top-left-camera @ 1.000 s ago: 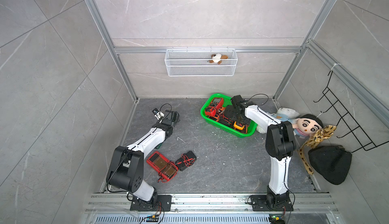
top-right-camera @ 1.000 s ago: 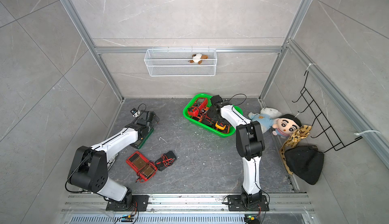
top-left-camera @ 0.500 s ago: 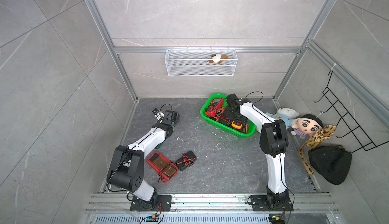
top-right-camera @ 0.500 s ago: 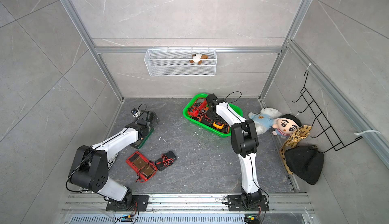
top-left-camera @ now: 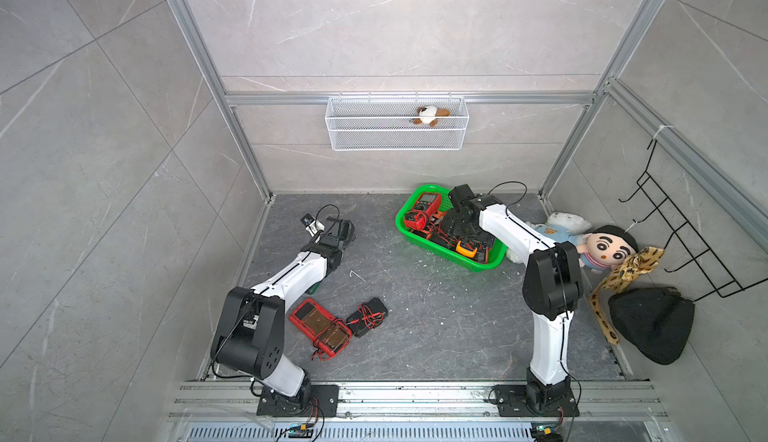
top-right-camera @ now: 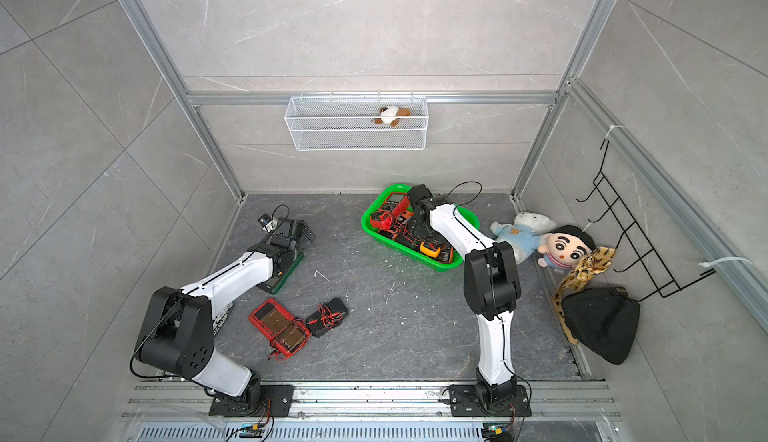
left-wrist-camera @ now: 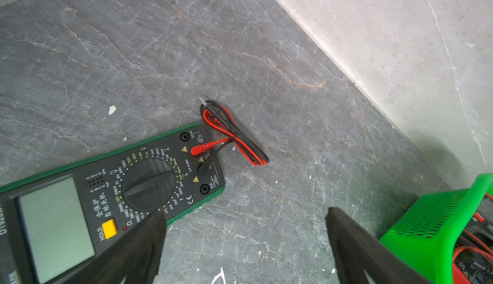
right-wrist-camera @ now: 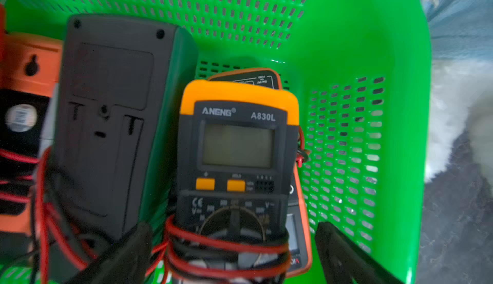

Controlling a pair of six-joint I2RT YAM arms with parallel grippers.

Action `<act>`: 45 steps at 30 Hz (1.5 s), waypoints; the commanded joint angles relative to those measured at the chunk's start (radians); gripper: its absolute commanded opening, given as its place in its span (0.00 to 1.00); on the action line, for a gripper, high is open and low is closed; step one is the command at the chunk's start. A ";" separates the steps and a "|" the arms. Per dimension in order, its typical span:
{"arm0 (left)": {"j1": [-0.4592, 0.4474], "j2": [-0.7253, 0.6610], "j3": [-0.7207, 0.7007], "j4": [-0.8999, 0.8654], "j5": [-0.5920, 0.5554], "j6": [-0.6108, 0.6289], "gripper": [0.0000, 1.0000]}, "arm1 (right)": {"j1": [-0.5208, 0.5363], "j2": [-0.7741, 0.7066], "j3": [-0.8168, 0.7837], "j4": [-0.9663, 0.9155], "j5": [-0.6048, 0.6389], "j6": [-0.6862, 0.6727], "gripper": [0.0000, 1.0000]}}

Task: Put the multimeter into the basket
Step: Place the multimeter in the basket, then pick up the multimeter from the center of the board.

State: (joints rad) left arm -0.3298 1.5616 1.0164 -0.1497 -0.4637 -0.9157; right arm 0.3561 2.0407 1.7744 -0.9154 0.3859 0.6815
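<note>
The green basket (top-left-camera: 401, 228) (top-right-camera: 368, 228) (right-wrist-camera: 360, 42) stands at the back of the floor and holds several multimeters. Among them, an orange multimeter (right-wrist-camera: 237, 146) (top-left-camera: 465, 248) (top-right-camera: 430, 248) wrapped in red and black leads lies face up. My right gripper (right-wrist-camera: 233, 232) (top-left-camera: 461, 230) reaches down into the basket, open, one finger on each side of this meter with gaps showing. My left gripper (left-wrist-camera: 244, 216) (top-left-camera: 343, 228) hangs open over bare floor. Beside it lies a green multimeter (left-wrist-camera: 149, 183) (top-right-camera: 286, 273) with its bundled leads (left-wrist-camera: 232, 133).
On the floor near the left arm's base lie a red multimeter (top-left-camera: 320, 327) and a black device with leads (top-left-camera: 368, 317). A white wire basket (top-left-camera: 397, 128) hangs on the back wall. A doll (top-left-camera: 602, 248), a black bag (top-left-camera: 652, 323) and a wire rack (top-left-camera: 685, 232) crowd the right side.
My right gripper's jaws have spread apart around the orange multimeter, which rests in the green basket. The left arm has stayed where it was.
</note>
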 commanded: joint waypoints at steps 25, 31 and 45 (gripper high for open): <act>0.026 -0.098 -0.040 -0.415 0.210 -0.086 0.88 | 0.333 -0.258 -0.201 0.099 -0.388 -0.280 1.00; 0.019 -0.130 -0.106 -0.424 0.353 -0.078 0.55 | 0.423 -0.270 -0.283 0.111 -0.425 -0.404 1.00; -0.086 -0.031 -0.131 -0.429 0.426 -0.082 0.36 | 0.578 -0.123 -0.263 0.088 -0.472 -0.582 0.98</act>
State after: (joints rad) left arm -0.4095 1.5185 0.8883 -0.5587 -0.0574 -0.9955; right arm 0.9184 1.8717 1.4796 -0.8108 -0.0731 0.1539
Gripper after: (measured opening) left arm 0.368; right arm 0.983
